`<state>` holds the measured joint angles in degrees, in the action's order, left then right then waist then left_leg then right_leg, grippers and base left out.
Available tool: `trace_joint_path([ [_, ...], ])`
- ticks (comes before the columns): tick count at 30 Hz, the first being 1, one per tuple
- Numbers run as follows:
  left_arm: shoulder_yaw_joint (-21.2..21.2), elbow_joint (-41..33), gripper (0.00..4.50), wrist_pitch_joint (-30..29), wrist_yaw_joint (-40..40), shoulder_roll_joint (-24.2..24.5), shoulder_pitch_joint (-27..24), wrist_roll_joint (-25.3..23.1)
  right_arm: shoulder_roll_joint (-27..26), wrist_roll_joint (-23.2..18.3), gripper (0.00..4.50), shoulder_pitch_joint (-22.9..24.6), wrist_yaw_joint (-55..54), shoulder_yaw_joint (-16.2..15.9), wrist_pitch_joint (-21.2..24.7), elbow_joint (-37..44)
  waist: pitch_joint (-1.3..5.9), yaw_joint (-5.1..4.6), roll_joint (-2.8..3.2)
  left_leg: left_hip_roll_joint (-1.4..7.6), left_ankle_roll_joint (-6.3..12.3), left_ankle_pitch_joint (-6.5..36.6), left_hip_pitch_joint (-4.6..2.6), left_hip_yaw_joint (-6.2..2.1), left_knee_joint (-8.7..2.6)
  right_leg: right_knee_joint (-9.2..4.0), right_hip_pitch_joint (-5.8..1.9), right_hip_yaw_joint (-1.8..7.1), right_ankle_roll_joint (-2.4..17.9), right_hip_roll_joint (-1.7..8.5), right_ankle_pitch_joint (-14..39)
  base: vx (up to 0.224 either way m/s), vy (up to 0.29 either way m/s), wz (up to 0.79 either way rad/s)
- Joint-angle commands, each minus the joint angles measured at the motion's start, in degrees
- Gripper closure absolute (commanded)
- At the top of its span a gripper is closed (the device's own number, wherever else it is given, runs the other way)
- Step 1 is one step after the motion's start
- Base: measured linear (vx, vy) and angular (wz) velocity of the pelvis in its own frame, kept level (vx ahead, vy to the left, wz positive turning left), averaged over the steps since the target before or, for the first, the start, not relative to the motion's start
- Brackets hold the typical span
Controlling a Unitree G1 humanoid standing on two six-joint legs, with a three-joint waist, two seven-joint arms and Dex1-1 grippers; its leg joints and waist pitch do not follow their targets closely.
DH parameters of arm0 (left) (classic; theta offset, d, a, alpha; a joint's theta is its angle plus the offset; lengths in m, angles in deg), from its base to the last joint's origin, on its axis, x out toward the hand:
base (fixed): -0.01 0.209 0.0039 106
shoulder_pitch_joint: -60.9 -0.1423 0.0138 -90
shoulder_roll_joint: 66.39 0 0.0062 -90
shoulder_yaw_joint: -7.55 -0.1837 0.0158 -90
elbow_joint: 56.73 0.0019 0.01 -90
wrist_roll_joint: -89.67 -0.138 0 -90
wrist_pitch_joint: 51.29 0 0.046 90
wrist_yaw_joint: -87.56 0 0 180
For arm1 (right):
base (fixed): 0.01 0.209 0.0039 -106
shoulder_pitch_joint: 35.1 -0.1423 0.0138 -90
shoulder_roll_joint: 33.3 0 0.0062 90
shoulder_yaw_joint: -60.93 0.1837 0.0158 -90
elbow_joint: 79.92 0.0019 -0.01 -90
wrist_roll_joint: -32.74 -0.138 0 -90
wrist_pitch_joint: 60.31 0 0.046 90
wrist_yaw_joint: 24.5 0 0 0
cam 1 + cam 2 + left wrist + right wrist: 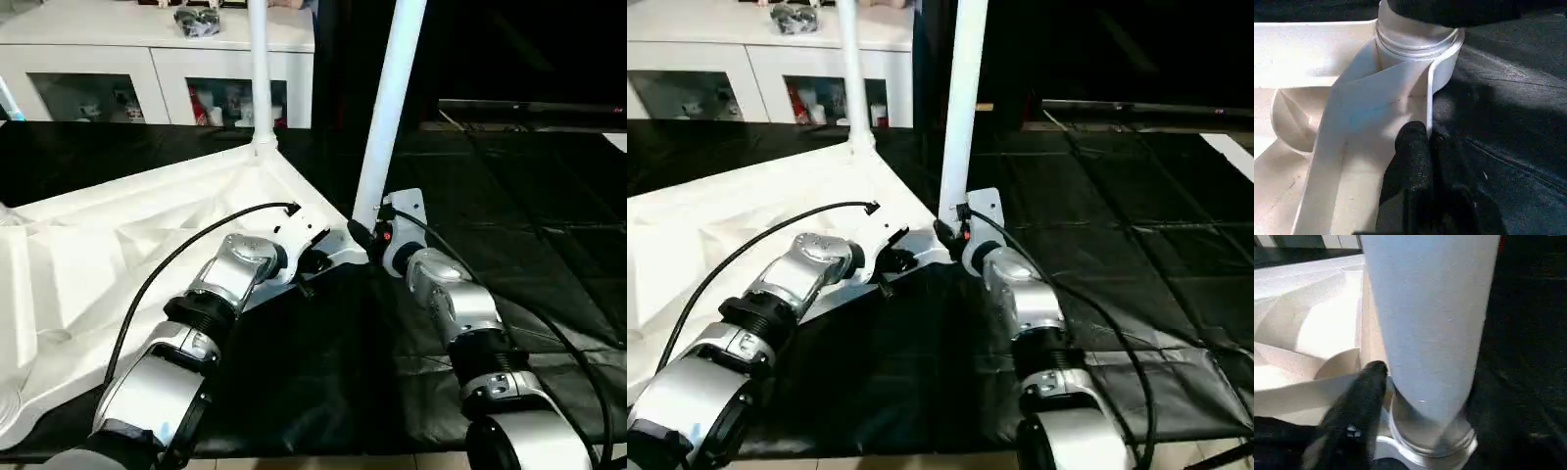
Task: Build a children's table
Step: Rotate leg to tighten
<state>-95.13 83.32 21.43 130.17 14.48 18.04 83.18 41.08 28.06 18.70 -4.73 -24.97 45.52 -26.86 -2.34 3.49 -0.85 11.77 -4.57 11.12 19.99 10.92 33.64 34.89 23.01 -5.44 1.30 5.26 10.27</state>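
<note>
Two legs up: the top (pixel 147 255) lies underside-up on the black mat (pixel 490 225); one leg (pixel 260 69) stands in its far corner socket, a second leg (pixel 390 108) stands in the near corner socket (pixel 1420 54) between the two arms.
Top, handling: large, hollow moulded plastic, so probably light but awkward by its spread; the ribs should keep it stiff. Smooth walls look slippery for black fingers; the rim beside a socket is likely the best hold.
Legs, handling: long, tapered, smooth tubes, likely light and stiff. Their height gives leverage, so a push high up could tip or rock them in the socket; low on the tube, just above the collar, seems the safest grasp.
Cabinet: white, glass doors, small items inside, behind the mat; a dark bundle (pixel 196 20) lies on its top.
Room: dark to the right; mat creased and wrinkled near its front edge.
Right gripper (pixel 1415 396): beside the near leg's base, one finger (pixel 1359 396) against the tube by the socket; spread or clamping, I cannot tell.
Left gripper (pixel 1427 147): fingers closed on the top's rim just short of the near socket, holding the rim.
</note>
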Motion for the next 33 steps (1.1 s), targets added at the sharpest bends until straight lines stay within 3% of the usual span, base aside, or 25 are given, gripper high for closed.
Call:
trace_joint_path([
  [1,-0.5,-0.5,4.50,2.7,-1.0,-2.6,2.1,0.7,-5.4,-2.5,1.58,0.8,4.0,-4.4,2.6,-1.6,3.23,0.16,0.39,1.31,1.65,10.7,-0.04,-0.83,-4.12,-4.71,-2.95,3.05,10.6,3.36,12.4,0.000,0.000,0.00],
  [2,-0.6,-0.5,4.50,3.1,-0.5,-2.2,1.9,0.6,-5.4,-2.7,1.45,0.8,4.0,-4.3,2.4,-1.5,3.14,0.12,0.33,1.29,1.58,11.3,-0.02,-0.80,-4.18,-4.82,-2.96,3.03,10.6,3.37,13.2,0.000,0.000,0.00],
  [3,-0.6,-0.6,4.50,3.1,-0.3,-1.9,1.8,0.6,-5.3,-2.8,1.45,0.9,4.0,-4.2,2.4,-1.4,3.11,0.18,0.79,1.29,1.43,11.7,-0.12,-0.87,-4.23,-4.89,-2.90,3.02,10.5,3.41,13.8,0.000,0.000,0.00],
  [6,-0.5,-0.9,4.50,3.3,1.2,-0.7,1.1,0.6,-4.4,-3.0,1.03,1.0,4.7,-3.9,1.2,-1.0,3.08,-0.07,0.43,1.28,1.06,13.0,-0.10,-0.88,-4.28,-5.19,-2.92,3.05,9.8,3.47,16.3,0.000,0.000,0.00],
  [9,-1.0,-2.1,4.50,4.4,3.7,1.4,-0.3,0.4,-1.7,-1.8,0.84,2.3,6.3,-4.5,0.4,1.6,3.13,-0.15,0.06,1.35,1.54,11.4,0.16,-0.84,-4.26,-4.92,-3.02,3.11,10.0,3.40,13.9,0.000,0.000,0.00],
  [10,-1.2,-2.6,4.50,4.5,4.8,2.0,-0.7,0.5,-0.8,-2.2,0.73,2.7,7.2,-4.0,0.4,2.5,3.20,-0.05,0.19,1.44,1.59,10.9,0.12,-0.90,-4.25,-4.71,-3.11,3.12,10.3,3.46,13.0,0.000,0.000,0.00],
  [12,-1.7,-3.6,4.50,6.1,6.9,3.1,-1.6,0.5,0.8,-2.8,0.57,3.2,8.8,-3.3,1.4,4.1,3.37,-0.04,0.20,1.49,2.68,8.9,0.17,-0.81,-4.09,-4.17,-3.23,3.18,11.7,3.36,8.4,0.000,0.000,0.00],
  [15,-2.4,-5.0,4.50,7.5,10.3,5.1,-2.9,0.6,5.1,-4.3,0.29,5.1,17.3,-5.0,2.4,8.6,3.42,0.22,0.02,1.49,4.07,7.0,0.19,-0.61,-3.82,-3.72,-3.37,3.22,13.2,3.36,4.2,0.000,0.000,0.00],
  [18,-3.2,-5.4,4.50,9.2,12.9,6.6,-3.7,0.4,8.3,-5.9,0.04,6.3,23.2,-5.8,3.4,10.9,3.21,0.36,-0.58,1.53,4.53,7.9,0.24,-0.56,-3.92,-4.07,-3.42,3.14,12.8,3.39,6.9,0.000,0.000,0.00],
  [19,-3.6,-5.6,4.50,10.1,14.1,7.3,-4.0,0.2,10.1,-5.9,0.04,6.6,26.2,-6.6,3.1,11.3,3.16,0.52,-0.18,1.60,4.08,8.8,0.13,-0.59,-3.92,-4.22,-3.29,3.22,12.4,3.59,9.1,0.000,0.000,0.00],
  [20,-3.8,-5.6,4.50,10.3,14.7,7.7,-4.1,0.1,11.0,-6.0,0.04,6.7,27.5,-6.9,3.4,11.5,3.10,0.51,-0.17,1.62,3.89,9.3,0.05,-0.58,-3.97,-4.38,-3.18,3.21,12.2,3.55,9.9,0.000,0.000,0.00],
  [23,-4.7,-5.7,4.50,15.0,21.4,10.7,-5.2,0.6,17.2,-4.9,0.04,7.2,38.2,-9.6,-0.3,11.2,2.96,0.68,-0.57,1.69,3.28,11.1,0.12,-0.60,-3.94,-4.66,-3.11,3.20,11.1,3.66,13.7,0.000,0.000,0.00],
  [27,-6.3,-7.9,4.50,18.2,29.4,13.8,-6.5,1.5,19.8,-5.6,0.04,6.9,44.7,-10.0,-2.9,9.8,2.96,0.86,-0.67,1.91,3.29,10.2,0.11,-0.54,-3.98,-4.34,-2.95,3.21,11.6,3.60,12.6,0.000,0.000,0.00],
  [33,-9.0,-10.0,4.50,22.1,36.8,17.1,-7.9,1.5,22.1,-7.8,0.04,6.1,52.6,-11.4,-1.7,8.9,3.11,2.08,-0.38,2.19,3.43,8.9,-0.14,-0.37,-3.88,-3.68,-2.83,3.22,13.3,3.51,8.8,0.000,0.000,0.00],
])
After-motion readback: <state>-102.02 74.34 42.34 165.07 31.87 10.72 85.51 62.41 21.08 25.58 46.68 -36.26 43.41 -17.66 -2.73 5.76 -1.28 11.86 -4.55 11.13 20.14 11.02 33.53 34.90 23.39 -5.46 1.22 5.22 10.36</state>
